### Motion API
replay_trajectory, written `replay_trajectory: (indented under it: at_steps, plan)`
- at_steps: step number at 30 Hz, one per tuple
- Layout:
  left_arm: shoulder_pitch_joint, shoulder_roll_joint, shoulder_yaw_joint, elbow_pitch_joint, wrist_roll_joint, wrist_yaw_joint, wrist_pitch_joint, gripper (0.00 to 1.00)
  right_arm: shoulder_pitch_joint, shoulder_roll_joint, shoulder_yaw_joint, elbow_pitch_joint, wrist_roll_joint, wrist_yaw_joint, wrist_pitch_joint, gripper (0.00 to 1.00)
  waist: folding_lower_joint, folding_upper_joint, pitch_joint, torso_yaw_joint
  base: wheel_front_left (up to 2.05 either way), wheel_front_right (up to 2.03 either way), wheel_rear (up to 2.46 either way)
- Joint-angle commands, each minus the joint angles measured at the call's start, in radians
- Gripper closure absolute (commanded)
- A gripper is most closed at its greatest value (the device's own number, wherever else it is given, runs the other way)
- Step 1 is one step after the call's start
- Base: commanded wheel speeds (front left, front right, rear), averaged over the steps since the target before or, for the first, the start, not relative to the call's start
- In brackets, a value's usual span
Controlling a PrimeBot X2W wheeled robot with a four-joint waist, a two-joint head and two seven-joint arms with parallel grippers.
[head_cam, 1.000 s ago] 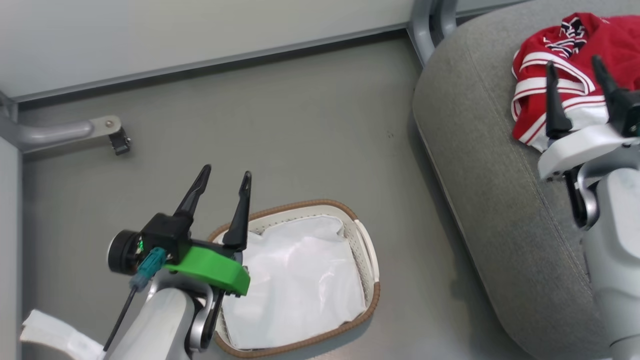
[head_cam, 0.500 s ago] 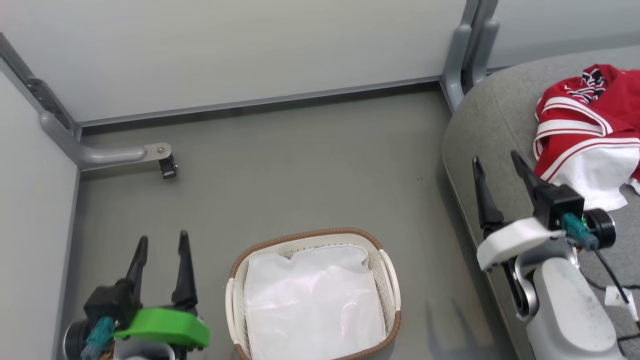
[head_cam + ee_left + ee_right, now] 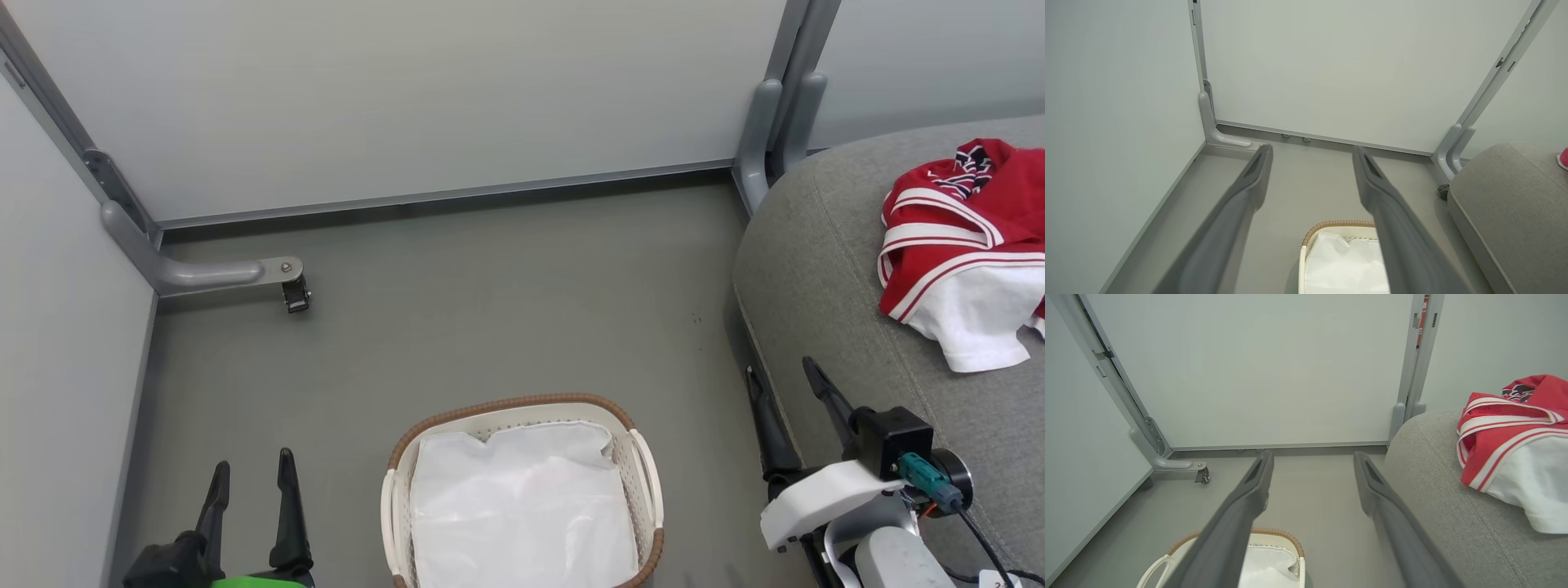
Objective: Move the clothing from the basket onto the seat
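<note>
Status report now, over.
Left gripper open, empty, by basket. Right gripper open, empty, beside seat. Clothing on seat. Basket holds white liner; nothing in the way.

A pale grey-green back panel (image 3: 457,90) and a matching left panel (image 3: 57,367) close off the space, framed in grey metal. A post (image 3: 780,106) stands at the back right. In the left corner the frame runs down into a curved foot (image 3: 212,273) with a small black caster (image 3: 296,296) on the floor (image 3: 506,310), which is smooth, matte grey. A grey fabric seat (image 3: 824,269) with stitched seams stands at the right, near the post. The light is soft and even.
</note>
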Motion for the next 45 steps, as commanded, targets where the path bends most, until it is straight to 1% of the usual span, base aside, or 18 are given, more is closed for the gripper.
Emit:
replay_trajectory:
  at_steps: [1,13,24,29,30,34,45]
  plan:
    - [0.012,-0.005,0.007,0.004,0.011,-0.009,0.000,0.00,0.017,-0.004,0.006,-0.007,0.006,-0.001,-0.002,0.00,0.0001,0.0000,-0.004,0.000,0.00,0.00,0.00]
    - [0.008,-0.014,0.015,0.056,0.040,-0.017,0.000,0.00,0.047,-0.003,0.034,-0.021,0.000,-0.001,-0.001,0.00,0.0001,0.0000,-0.022,-0.004,0.00,0.00,0.00]
    - [-0.009,-0.018,0.006,0.083,0.028,-0.020,0.000,0.00,0.043,-0.003,0.039,-0.011,0.002,-0.001,-0.001,0.00,0.0001,0.0000,-0.026,-0.005,0.00,0.00,0.00]
    - [-0.012,-0.018,0.005,0.090,0.014,-0.028,0.000,0.00,0.037,-0.003,0.040,-0.005,0.005,-0.001,-0.001,0.00,0.0001,0.0000,-0.026,-0.004,0.00,0.00,0.00]
    - [0.001,-0.018,0.005,0.091,0.015,-0.025,0.000,1.00,0.034,0.001,0.039,-0.008,0.002,0.000,0.000,1.00,0.0001,0.0000,-0.026,-0.004,0.00,0.00,0.00]
    - [0.004,-0.021,0.006,0.122,0.013,-0.025,0.002,1.00,0.052,0.005,0.040,0.019,0.005,0.000,0.001,1.00,0.0001,0.0000,-0.026,-0.004,0.00,0.00,0.00]
    - [-0.031,-0.021,0.031,0.119,-0.173,-0.034,0.057,1.00,0.050,-0.001,0.014,0.006,0.218,0.000,0.050,1.00,0.0001,0.0000,-0.027,-0.003,0.00,0.00,0.00]
